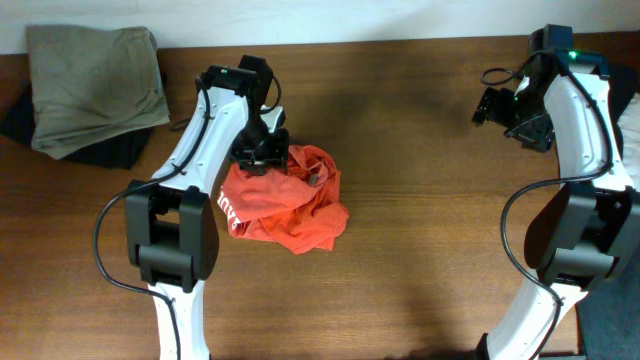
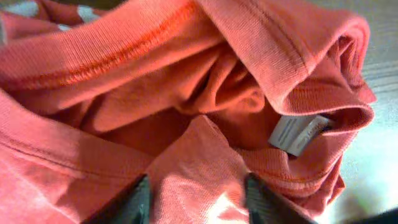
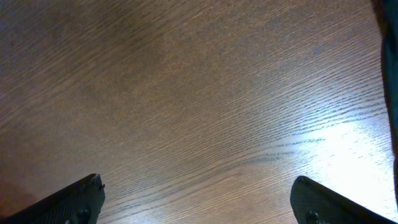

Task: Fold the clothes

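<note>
The red-orange T-shirt lies crumpled in a heap on the wooden table, left of centre, with white lettering showing at its left edge. My left gripper is down at the heap's upper left edge. In the left wrist view its two fingers are pressed against a fold of the T-shirt that fills the gap between them, and a white neck label shows to the right. My right gripper is open and empty over bare wood at the far right; it also shows in the right wrist view.
A folded khaki-olive garment lies on a black garment at the table's back left corner. The table's far edge runs along the top. Bare wood lies between the heap and the right arm.
</note>
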Controlling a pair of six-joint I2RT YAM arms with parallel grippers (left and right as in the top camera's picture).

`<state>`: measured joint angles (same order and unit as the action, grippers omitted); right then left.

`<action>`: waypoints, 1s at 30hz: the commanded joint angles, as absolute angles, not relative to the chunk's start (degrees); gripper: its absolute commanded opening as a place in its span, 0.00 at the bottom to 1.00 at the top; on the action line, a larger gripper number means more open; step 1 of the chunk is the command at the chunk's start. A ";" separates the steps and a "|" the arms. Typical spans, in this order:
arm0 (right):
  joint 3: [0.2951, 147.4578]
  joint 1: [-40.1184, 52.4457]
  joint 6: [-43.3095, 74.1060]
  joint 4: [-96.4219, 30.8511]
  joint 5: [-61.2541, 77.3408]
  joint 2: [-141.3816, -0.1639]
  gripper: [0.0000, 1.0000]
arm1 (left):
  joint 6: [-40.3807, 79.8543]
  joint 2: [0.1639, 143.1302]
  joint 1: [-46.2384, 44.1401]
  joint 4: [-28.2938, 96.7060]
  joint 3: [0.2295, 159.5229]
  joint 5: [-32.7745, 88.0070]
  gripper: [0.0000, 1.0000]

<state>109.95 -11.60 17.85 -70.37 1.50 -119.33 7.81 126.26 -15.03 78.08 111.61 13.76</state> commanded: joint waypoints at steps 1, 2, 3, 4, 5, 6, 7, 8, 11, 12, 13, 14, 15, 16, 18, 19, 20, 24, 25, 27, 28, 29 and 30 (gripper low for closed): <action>110.80 -11.70 18.28 -70.41 1.21 -119.37 0.99 | 6.55 125.67 -15.00 79.09 111.02 15.51 0.15; 110.80 -11.70 18.28 -70.41 1.21 -119.37 0.99 | 6.55 125.67 -15.00 79.33 111.02 15.53 0.08; 110.80 -11.70 18.28 -70.41 1.21 -119.37 0.99 | 6.55 125.67 -15.00 79.59 111.02 15.51 0.00; 110.80 -11.70 18.28 -70.41 1.21 -119.37 0.99 | 6.55 125.67 -15.00 79.94 111.04 15.51 0.00; 110.80 -11.70 18.28 -70.41 1.21 -119.37 0.99 | 6.55 125.67 -15.00 80.79 111.04 15.53 0.00; 110.80 -11.70 18.28 -70.41 1.21 -119.37 0.99 | 6.57 125.64 -15.00 82.00 111.07 15.62 0.00; 110.80 -11.70 18.28 -70.41 1.21 -119.37 0.99 | 6.57 125.54 -15.00 83.22 111.18 15.77 0.00; 110.80 -11.70 18.28 -70.41 1.21 -119.37 0.99 | 6.55 125.38 -15.00 84.38 111.37 15.92 0.00; 110.80 -11.70 18.28 -70.41 1.21 -119.37 0.99 | 6.55 123.13 -15.29 87.70 111.81 15.90 0.00; 110.80 -11.70 18.28 -70.41 1.21 -119.37 0.99 | 6.55 122.21 -15.66 88.38 111.81 15.90 0.00; 110.80 -11.70 18.28 -70.41 1.21 -119.37 0.99 | 6.55 121.27 -16.16 89.01 111.81 15.88 0.00; 110.80 -11.70 18.28 -70.41 1.21 -119.37 0.99 | 6.52 120.64 -16.62 89.54 111.81 15.86 0.00; 110.80 -11.70 18.28 -70.41 1.21 -119.37 0.99 | 6.50 119.81 -17.67 90.72 111.81 15.68 0.00; 110.80 -11.70 18.28 -70.41 1.21 -119.37 0.99 | 5.87 119.66 -18.81 92.01 111.79 15.68 0.01; 110.80 -11.70 18.28 -70.41 1.21 -119.37 0.99 | 5.61 119.66 -20.93 93.41 111.37 15.62 0.03; 110.80 -11.70 18.28 -70.41 1.21 -119.37 0.99 | 5.45 119.66 -21.82 93.84 111.18 15.22 0.03; 110.80 -11.70 18.28 -70.41 1.21 -119.37 0.99 | 5.45 119.66 -22.61 94.11 110.96 15.00 0.03; 110.80 -11.70 18.28 -70.41 1.21 -119.37 0.99 | 5.48 119.66 -27.75 95.53 109.54 15.00 0.05; 110.80 -11.70 18.28 -70.41 1.21 -119.37 0.99 | 5.48 119.66 -28.40 95.70 109.54 15.00 0.11; 110.80 -11.70 18.28 -70.41 1.21 -119.37 0.99 | 5.45 119.66 -29.89 95.77 109.54 14.98 0.39; 110.80 -11.70 18.28 -70.41 1.21 -119.37 0.98 | 5.45 119.66 -30.39 95.74 109.54 15.00 0.42; 110.80 -11.70 18.28 -70.41 1.21 -119.37 0.99 | 5.45 119.66 -30.85 95.70 109.54 15.03 0.42; 110.80 -11.70 18.28 -70.41 1.21 -119.37 0.99 | 5.45 119.66 -31.24 95.61 109.54 15.00 0.42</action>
